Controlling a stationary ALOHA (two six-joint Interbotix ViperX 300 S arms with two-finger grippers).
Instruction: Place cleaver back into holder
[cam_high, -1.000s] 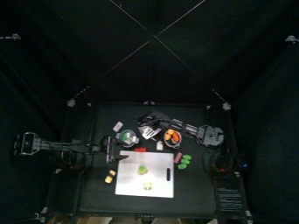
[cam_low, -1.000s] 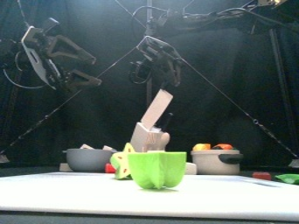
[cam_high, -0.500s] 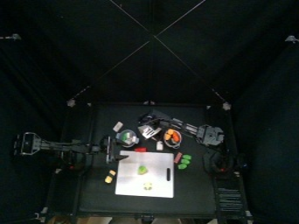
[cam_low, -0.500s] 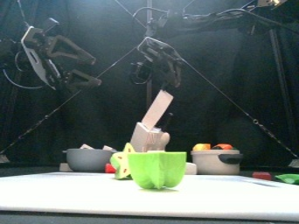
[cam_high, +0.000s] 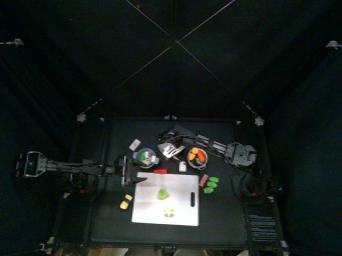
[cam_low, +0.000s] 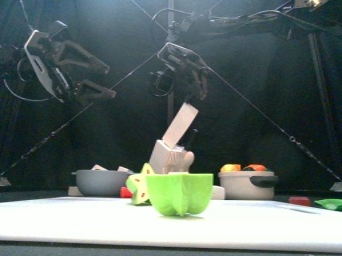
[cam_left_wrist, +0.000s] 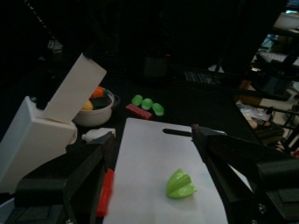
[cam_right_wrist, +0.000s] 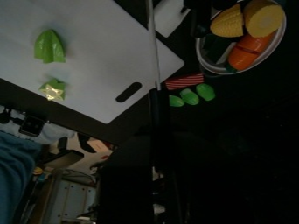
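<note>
The cleaver (cam_low: 182, 122) stands tilted, its pale blade's lower end in the pale knife holder (cam_low: 170, 157) behind the green pepper. My right gripper (cam_low: 178, 82) is above it, shut on the cleaver's handle; in the right wrist view the blade (cam_right_wrist: 155, 52) shows edge-on as a thin line. In the left wrist view the blade (cam_left_wrist: 77, 81) leans out of the holder (cam_left_wrist: 38, 131). My left gripper (cam_left_wrist: 149, 149) is open and empty, held high at the left (cam_low: 47, 62), apart from the holder. In the top view the holder (cam_high: 142, 158) is near the centre.
A white cutting board (cam_low: 80, 215) lies in front with a green pepper half (cam_low: 179, 192) on it. A grey bowl (cam_low: 100, 181) stands left of the holder, and a bowl of orange and yellow produce (cam_low: 247, 183) stands right. Small green pieces (cam_right_wrist: 193, 94) lie beside the board.
</note>
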